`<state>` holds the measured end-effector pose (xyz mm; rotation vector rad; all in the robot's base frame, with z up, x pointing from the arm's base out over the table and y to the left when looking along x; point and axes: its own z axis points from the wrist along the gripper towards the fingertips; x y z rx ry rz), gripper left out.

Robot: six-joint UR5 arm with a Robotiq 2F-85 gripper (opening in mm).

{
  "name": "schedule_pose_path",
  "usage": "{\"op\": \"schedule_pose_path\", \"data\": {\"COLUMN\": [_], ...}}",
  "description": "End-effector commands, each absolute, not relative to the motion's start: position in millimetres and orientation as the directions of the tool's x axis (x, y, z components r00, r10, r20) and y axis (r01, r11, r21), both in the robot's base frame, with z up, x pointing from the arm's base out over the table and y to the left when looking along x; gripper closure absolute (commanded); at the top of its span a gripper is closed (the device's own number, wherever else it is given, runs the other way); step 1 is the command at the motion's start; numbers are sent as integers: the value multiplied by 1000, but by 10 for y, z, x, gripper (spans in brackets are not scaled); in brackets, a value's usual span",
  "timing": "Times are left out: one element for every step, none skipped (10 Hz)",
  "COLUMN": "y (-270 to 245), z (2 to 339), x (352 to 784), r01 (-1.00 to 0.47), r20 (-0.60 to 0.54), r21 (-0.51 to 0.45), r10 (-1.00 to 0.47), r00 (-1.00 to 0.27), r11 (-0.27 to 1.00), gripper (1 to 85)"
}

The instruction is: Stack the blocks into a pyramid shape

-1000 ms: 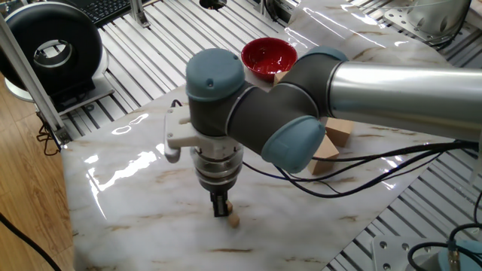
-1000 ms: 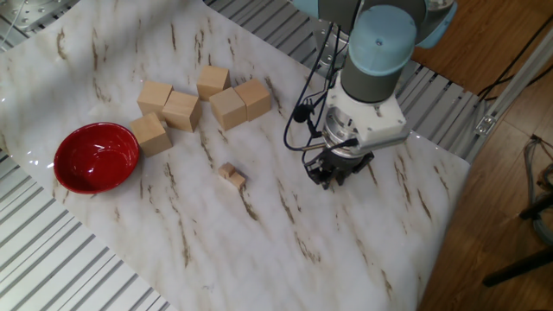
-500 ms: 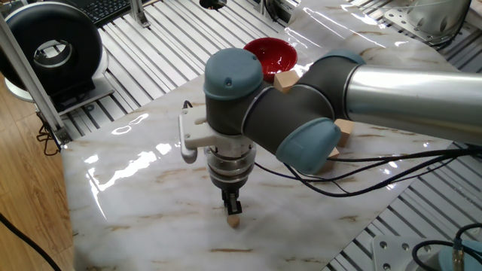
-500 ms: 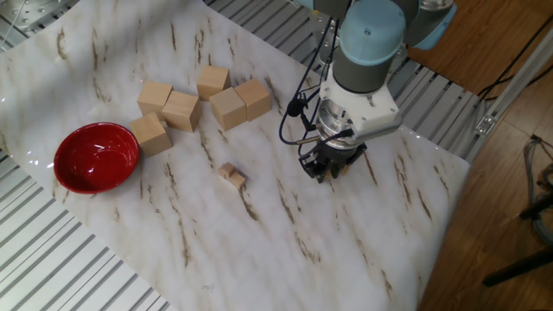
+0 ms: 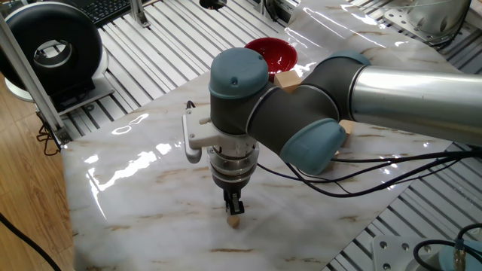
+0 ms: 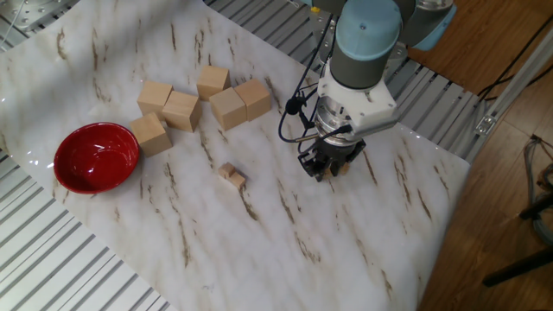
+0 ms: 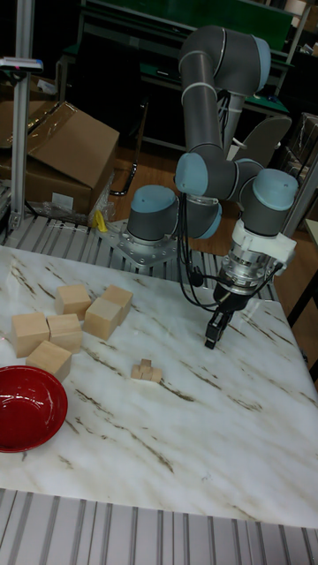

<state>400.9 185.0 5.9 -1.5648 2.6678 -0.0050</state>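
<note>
One tiny cube [image 5: 234,221] under the downward-pointing claw [image 5: 235,208], wrist vertical.

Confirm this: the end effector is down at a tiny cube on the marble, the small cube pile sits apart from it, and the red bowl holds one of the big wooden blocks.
Wrong on the bowl. The red bowl is empty in the other fixed view; the big wooden blocks lie beside it on the marble. The end effector at a tiny cube and the separate small cube pile are right.

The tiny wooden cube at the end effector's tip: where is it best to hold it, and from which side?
Take the tiny cube by two opposite side faces, coming straight down from above. It seems to lie flat on the table with another tiny cube close beside it, and the end effector hangs just over it.
</note>
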Motion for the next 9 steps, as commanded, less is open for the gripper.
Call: {"op": "schedule_pose_path", "data": {"y": [1902,1912,1924,1920,1919,1919,1912,1912,1903], "z": [76,77,80,80,77,72,71,77,93], "x": [4024,4021,4022,4026,4025,4025,4033,4036,4035], "r01": [-864,-859,-857,-857,-850,-846,-842,-840,-839], "r20": [-58,-60,-61,-61,-60,-58,-58,-59,-57], "r21": [-19,-16,-13,-16,-16,-16,-20,-21,-24], "r10": [-864,-858,-856,-856,-849,-845,-841,-840,-839], "r00": [-501,-510,-514,-514,-525,-531,-537,-540,-541], "r11": [503,512,516,516,526,533,539,542,543], "gripper": [487,487,490,510,563,607,633,657,690]}}
